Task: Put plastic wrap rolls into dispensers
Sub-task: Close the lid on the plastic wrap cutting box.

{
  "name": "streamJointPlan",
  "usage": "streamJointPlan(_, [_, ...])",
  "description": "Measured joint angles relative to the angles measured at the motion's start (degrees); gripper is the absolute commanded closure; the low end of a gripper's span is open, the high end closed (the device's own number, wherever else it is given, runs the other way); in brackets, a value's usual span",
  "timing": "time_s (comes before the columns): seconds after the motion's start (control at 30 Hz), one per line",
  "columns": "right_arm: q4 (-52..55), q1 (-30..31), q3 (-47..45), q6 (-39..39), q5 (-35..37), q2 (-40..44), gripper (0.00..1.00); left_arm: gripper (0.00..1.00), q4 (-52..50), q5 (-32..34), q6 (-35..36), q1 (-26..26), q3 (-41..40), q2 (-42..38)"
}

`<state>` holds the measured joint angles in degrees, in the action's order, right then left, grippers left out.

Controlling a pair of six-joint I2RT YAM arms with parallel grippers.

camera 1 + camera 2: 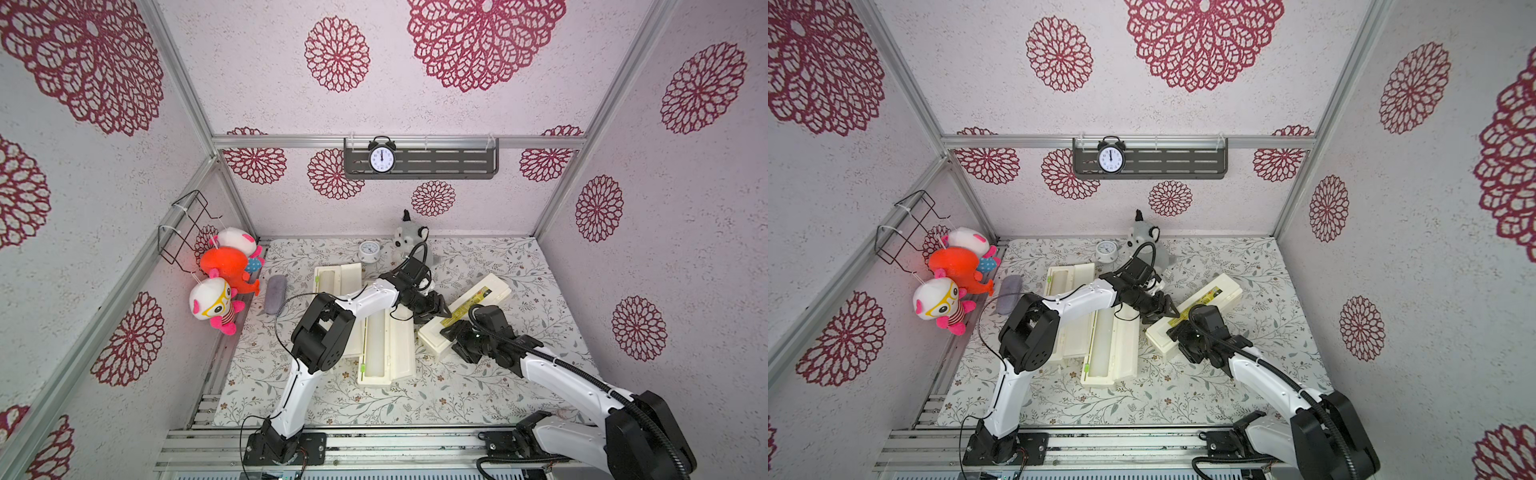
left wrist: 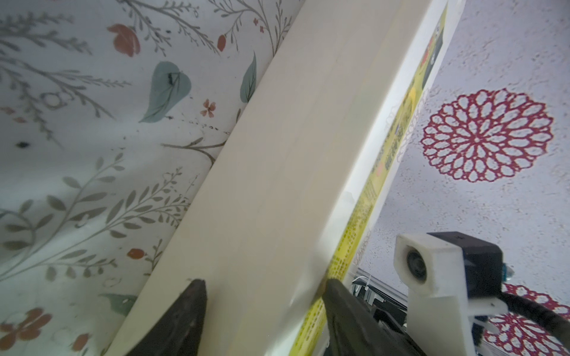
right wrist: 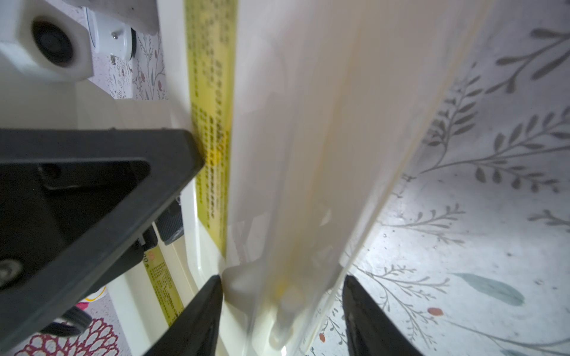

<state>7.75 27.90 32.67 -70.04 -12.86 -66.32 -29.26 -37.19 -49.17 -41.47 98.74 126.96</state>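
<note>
One closed dispenser (image 1: 484, 296) between left fingers (image 2: 185, 317), right fingers (image 3: 197, 317).

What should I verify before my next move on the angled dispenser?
1. Left tool straddles the angled dispenser: ok.
2. Right tool straddles it too: ok.
3. Either tool clamped firmly: cannot tell.
4. Its lid fully shut, roll inside: cannot tell.
5. Back dispenser open, back roll seated: ok.
6. Middle dispenser open, middle roll seated: ok.
</note>
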Motion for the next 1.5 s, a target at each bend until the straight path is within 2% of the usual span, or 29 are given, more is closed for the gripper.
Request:
streamJointPlan(0.17, [-0.17, 0.24, -0.02, -0.31, 0.22, 0.02, 0.41, 0.37, -0.28, 0.0, 0.09, 0.0, 0.09, 0.0])
streamJointPlan(0.3, [-0.57, 1.81, -0.02, -1.62, 1.29, -0.37, 0.37, 0.38, -0.28, 0.0, -0.04, 0.0, 0.09, 0.02])
streamJointPlan(0.5, [-1.95, 4.11, -0.28, -5.14, 2.99, -0.79, 0.37, 0.38, -0.46, 0.24, -0.33, 0.02, 0.09, 0.02])
streamJointPlan(1.07, [-4.31, 4.57, -1.46, -9.4, 3.28, -0.74, 0.43, 0.4, -0.04, 0.42, -0.46, 0.28, -0.02, 0.02])
streamJointPlan(1.3, [-5.66, 5.05, -1.84, -8.35, 3.74, -1.09, 0.27, 0.4, 0.2, 0.17, -1.42, 0.37, -0.04, 0.02])
streamJointPlan(1.5, [-2.12, 5.7, -0.13, -4.35, 5.31, -1.07, 0.26, 0.39, 0.17, -1.07, -2.56, 0.37, -0.04, 0.0])
